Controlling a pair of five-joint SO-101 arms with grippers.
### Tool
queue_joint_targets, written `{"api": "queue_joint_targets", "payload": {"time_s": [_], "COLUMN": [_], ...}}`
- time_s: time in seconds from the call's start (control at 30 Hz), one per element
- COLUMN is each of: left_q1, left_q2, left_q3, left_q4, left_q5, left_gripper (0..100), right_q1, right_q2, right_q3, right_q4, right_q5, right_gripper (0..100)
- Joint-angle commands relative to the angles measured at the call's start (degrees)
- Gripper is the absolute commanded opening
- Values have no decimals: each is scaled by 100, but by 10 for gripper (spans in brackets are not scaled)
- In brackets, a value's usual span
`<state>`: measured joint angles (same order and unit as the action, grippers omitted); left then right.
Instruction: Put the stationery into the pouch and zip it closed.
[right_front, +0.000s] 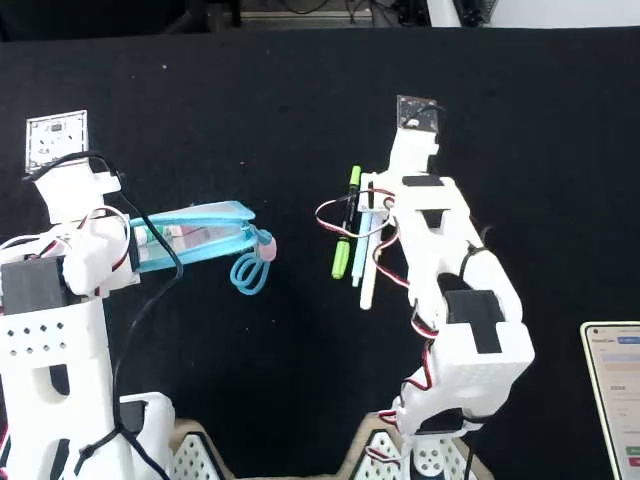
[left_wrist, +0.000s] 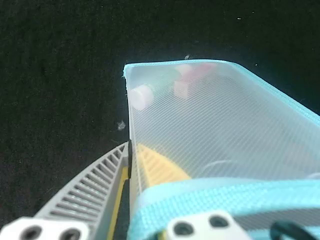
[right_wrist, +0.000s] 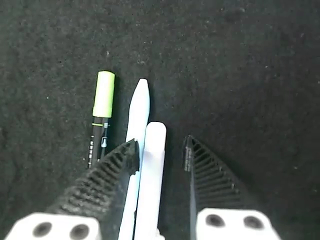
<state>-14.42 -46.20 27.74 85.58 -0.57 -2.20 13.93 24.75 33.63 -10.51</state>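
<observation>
My right gripper (right_wrist: 160, 147), parted, straddles the white pen (right_wrist: 154, 165); closing could drag the touching blue pen (right_wrist: 140, 107) too. My left gripper (right_front: 133, 247) clamps the pouch (left_wrist: 215, 130).

Tabletop (right_front: 295, 160) runs between the pouch (right_front: 190, 237) and the pens (right_front: 342, 258), which lie close side by side.
</observation>
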Motion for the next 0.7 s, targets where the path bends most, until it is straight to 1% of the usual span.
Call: {"api": "queue_joint_targets", "payload": {"time_s": [0.0, 0.1, 0.23, 0.53, 0.67], "left_q1": [-48, -48, -48, -48, -48], "left_q2": [26, 26, 26, 26, 26], "left_q3": [31, 31, 31, 31, 31], "left_q4": [-70, -70, -70, -70, -70], "left_q5": [18, 18, 18, 18, 18], "left_gripper": [30, 30, 30, 30, 30], "right_q1": [79, 229, 404, -132, -141], "right_q2": [-4, -48, -13, 4, 4], "right_q3": [-295, -286, -462, -321, -330], "right_q4": [-97, -62, 290, 396, 413], "right_q5": [-18, -35, -26, -18, -9], "right_gripper": [142, 142, 142, 142, 138]}}
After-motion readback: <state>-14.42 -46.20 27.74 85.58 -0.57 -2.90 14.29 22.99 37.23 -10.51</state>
